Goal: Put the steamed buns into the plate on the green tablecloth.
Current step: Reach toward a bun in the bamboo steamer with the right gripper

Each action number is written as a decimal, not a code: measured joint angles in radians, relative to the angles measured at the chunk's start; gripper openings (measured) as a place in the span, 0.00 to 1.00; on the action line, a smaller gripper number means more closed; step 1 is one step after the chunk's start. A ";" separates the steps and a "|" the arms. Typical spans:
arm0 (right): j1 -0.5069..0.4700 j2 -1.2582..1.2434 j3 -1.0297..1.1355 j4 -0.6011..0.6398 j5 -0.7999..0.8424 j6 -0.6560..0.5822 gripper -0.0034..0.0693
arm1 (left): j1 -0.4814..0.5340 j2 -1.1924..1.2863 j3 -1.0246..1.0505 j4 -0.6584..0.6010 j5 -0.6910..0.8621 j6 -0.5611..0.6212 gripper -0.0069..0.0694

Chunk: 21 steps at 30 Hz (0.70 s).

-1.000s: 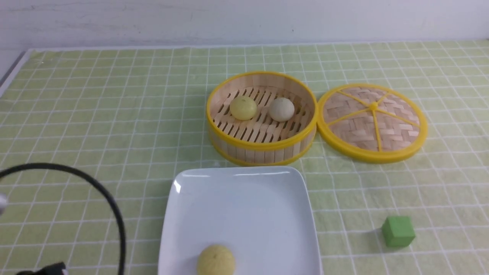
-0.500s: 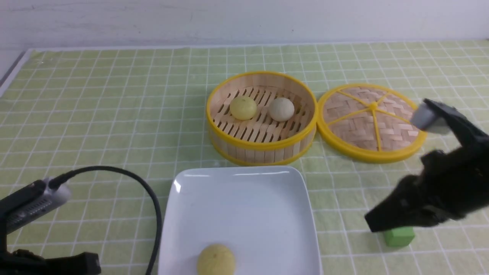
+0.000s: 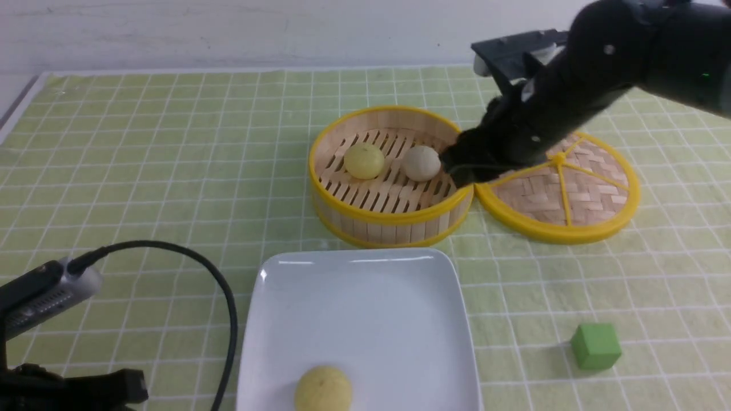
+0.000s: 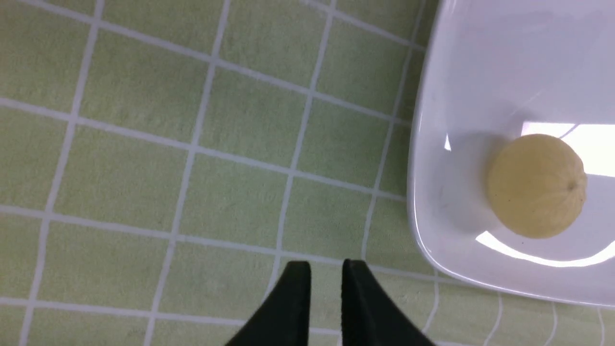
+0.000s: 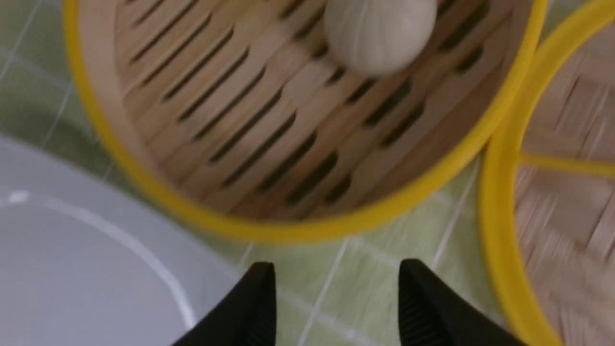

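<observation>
Swung over from the green cube (image 3: 595, 345), the right gripper (image 5: 336, 271) hangs empty, jaws spread wide, at the steamer basket's (image 3: 394, 216) right rim, next, I think, to descend around the greyish bun (image 3: 421, 163) inside; the left gripper (image 4: 326, 269), barely parted, idles by the plate (image 3: 365, 268) in front.

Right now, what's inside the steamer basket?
The steamer basket holds a pale yellow bun and a greyish-beige bun. The right fingers cover its right inner wall.
</observation>
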 joint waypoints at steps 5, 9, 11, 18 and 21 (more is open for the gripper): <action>0.000 0.178 -0.184 -0.027 -0.043 0.007 0.60 | 0.000 0.000 0.000 0.000 -0.003 0.000 0.37; 0.000 0.270 -0.241 -0.031 -0.103 0.007 0.60 | 0.000 0.000 0.000 0.000 -0.003 0.000 0.40; 0.000 0.312 -0.250 -0.031 -0.138 0.009 0.58 | 0.000 0.000 0.000 0.000 -0.003 0.000 0.40; 0.000 0.323 -0.257 -0.013 -0.130 0.011 0.13 | 0.000 0.000 0.000 0.000 -0.004 0.000 0.40; 0.001 0.234 -0.257 0.071 0.004 0.005 0.08 | 0.000 0.000 0.000 0.015 -0.005 0.000 0.40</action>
